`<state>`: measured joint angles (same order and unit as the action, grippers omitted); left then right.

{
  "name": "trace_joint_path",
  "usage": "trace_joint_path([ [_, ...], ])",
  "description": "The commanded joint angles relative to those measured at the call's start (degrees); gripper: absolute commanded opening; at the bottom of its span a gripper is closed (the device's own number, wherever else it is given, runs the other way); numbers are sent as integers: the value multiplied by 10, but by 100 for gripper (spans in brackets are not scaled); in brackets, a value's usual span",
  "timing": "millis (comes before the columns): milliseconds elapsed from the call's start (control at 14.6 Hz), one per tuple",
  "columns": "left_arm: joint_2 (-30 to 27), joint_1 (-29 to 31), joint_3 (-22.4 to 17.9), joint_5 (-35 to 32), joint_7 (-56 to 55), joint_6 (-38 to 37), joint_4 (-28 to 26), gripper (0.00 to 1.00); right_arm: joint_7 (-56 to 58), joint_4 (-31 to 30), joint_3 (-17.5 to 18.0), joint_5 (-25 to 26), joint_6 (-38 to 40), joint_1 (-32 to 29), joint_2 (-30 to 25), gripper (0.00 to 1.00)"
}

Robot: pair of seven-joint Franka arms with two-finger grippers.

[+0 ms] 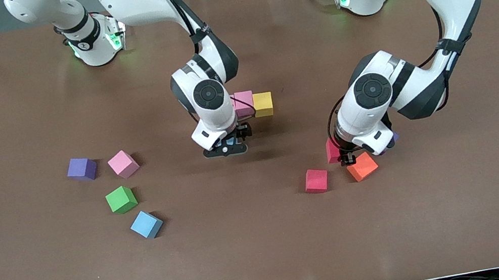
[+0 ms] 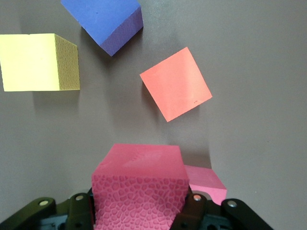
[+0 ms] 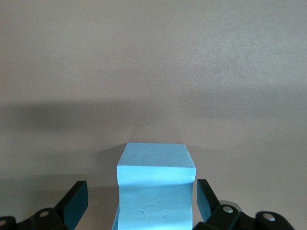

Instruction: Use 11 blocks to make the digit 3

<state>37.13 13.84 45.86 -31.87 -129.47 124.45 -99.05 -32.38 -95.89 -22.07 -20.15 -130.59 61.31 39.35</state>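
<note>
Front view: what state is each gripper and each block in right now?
Left gripper: shut on red block.
Right gripper: open, straddling light blue block.
Pink block: touching yellow block, side by side.
Orange block: loose, beside left gripper.
Second red block: loose.
Purple block, second pink block, green block, second light blue block: loose, apart.

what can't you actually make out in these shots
- Front view: the left arm's wrist hides nearly all of the dark blue block.
- Front view: the open right gripper covers the light blue block between its fingers; the right wrist view's edge cuts that block off.
- Front view: the right arm hides part of the pink block beside the yellow block.
</note>
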Motion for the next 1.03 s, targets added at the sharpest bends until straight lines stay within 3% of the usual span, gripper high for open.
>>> trace_joint_path([
  [0,1,4,4,-12,-3,5,-1,47,-2,4,-1,-13,-8,4,6,100],
  [957,1,4,4,-12,-3,5,-1,47,-18,5,1,-12,-7,12,6,100],
])
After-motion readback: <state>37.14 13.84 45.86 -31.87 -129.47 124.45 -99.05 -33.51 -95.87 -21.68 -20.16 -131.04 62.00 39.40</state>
